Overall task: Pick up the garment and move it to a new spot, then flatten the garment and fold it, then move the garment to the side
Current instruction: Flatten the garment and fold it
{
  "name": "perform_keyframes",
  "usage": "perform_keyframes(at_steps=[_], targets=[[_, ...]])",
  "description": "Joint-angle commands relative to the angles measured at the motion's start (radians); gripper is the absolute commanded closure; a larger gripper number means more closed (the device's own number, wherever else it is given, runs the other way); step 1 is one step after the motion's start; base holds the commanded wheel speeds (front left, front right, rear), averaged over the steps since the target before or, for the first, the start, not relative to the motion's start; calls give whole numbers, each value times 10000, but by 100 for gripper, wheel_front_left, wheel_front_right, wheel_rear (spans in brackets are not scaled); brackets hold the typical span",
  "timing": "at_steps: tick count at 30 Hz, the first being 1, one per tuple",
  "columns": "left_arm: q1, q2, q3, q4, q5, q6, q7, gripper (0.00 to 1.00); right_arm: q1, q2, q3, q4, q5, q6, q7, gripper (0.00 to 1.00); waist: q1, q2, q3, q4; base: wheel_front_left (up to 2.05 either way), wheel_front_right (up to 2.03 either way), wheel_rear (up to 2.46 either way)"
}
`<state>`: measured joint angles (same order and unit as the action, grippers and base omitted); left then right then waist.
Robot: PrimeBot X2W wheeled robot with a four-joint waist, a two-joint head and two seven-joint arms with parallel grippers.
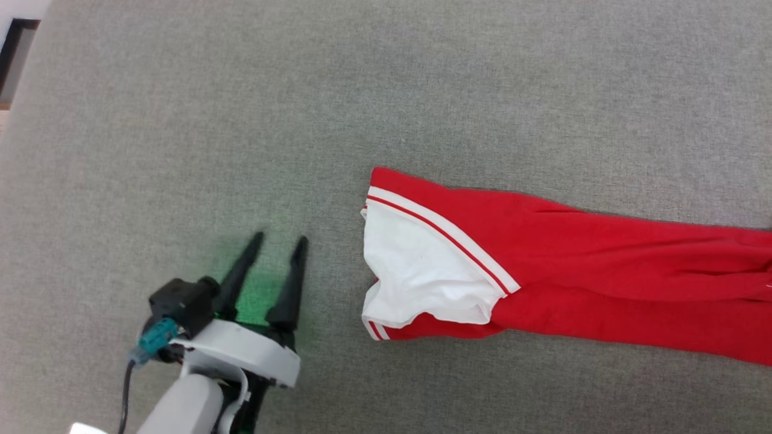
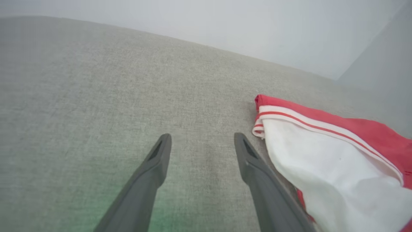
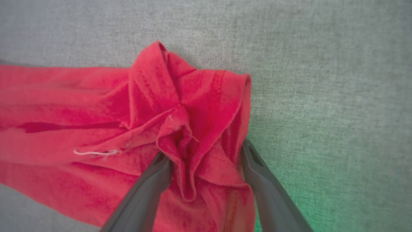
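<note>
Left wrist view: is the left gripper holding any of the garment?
No, the left gripper is open with only bare grey surface between its fingers; the garment lies beside it.

A plain indoor room, its kind unclear. A bench [image 1: 181, 120] covered in grey woven cloth meets a bare pale wall [image 2: 257, 25] at the far side, a dark frame [image 1: 13, 54] far left.
</note>
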<state>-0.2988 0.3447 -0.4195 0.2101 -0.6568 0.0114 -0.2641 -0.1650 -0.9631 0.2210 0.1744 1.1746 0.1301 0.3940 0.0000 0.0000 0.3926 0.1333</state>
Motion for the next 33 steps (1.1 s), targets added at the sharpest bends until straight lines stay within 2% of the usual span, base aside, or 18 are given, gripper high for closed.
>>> perform_keyframes(at_steps=[1, 7, 11, 18, 24, 33], targets=[[117, -126, 285, 50, 337, -68, 9, 0, 56, 449, 412, -11, -57, 8, 302, 0, 0, 0, 11, -2, 0, 0, 0], [349, -963, 1869, -220, 2393, -385, 7, 0, -432, 1203, 703, 21, -536, 63, 937, 0, 0, 0, 58, -62, 0, 0, 0], [524, -1440, 2642, -365, 3292, -663, 7, 0, -580, 1534, 652, 96, -751, 65, 1118, 100, 0, 0, 54, -153, 0, 0, 0], [783, -1886, 3570, -346, 4037, -1158, 6, 0, -560, 1397, -325, 443, -858, -14, 817, 100, 0, 0, 40, -477, 0, 0, 0], [994, -2063, 4156, -561, 4539, -1306, 6, 0, -840, 1173, -1242, 847, -783, -10, 427, 100, 0, 0, 57, -946, 0, 0, 0], [1151, -2091, 4536, -809, 4964, -1410, 6, 0, -975, 656, -2368, 2524, -858, -4, 96, 100, 0, 0, 23, -1433, 0, 0, 0]])
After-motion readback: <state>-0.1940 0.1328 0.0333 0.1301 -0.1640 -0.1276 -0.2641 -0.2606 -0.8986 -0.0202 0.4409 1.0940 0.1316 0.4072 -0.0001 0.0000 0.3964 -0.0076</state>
